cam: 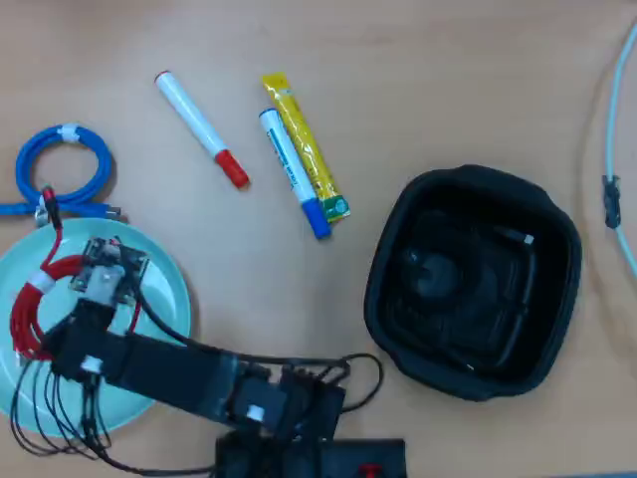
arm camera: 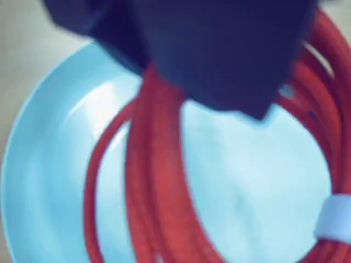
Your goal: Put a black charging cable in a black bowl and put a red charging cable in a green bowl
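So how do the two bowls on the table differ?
The green bowl is round, pale and shallow like a plate; the black bowl is squarish, dark and deeper. The green bowl sits under the arm, with the red cable over it; the black bowl has nothing above it. Both rest on the table.

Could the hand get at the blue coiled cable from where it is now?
Probably yes. The blue coiled cable lies in the open just beyond the green bowl, the red cable's plug end across it. But the hand seems occupied with the red charging cable.
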{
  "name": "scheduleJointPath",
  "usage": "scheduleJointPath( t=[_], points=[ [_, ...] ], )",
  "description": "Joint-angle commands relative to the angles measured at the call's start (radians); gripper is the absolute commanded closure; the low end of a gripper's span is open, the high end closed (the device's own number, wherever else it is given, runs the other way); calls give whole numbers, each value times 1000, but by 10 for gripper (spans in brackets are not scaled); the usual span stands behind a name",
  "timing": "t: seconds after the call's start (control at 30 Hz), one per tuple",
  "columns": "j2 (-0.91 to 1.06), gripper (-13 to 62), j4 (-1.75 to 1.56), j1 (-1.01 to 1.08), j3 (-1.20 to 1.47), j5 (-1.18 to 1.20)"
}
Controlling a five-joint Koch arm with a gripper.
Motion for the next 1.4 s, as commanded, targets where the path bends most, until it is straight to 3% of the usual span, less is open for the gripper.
scheduleJointPath(
  t=[0.0, 0.1, 0.2, 0.43, 0.53, 0.67, 1.0, 1.23, 1.37],
  points=[
    [-18, 562, -55, -9, -55, 3],
    [-21, 547, -60, -14, -61, -32],
    [-23, 467, -64, -15, -67, -31],
    [-21, 73, -20, -54, -51, -20],
    [-21, -33, -11, -43, -49, -17],
    [-18, -46, 14, 61, -51, -5],
    [-23, -46, 3, 568, -64, -55],
    [-152, -54, 2, 907, -14, -476],
    [-173, -57, -78, 1065, 52, -581]
  ],
)
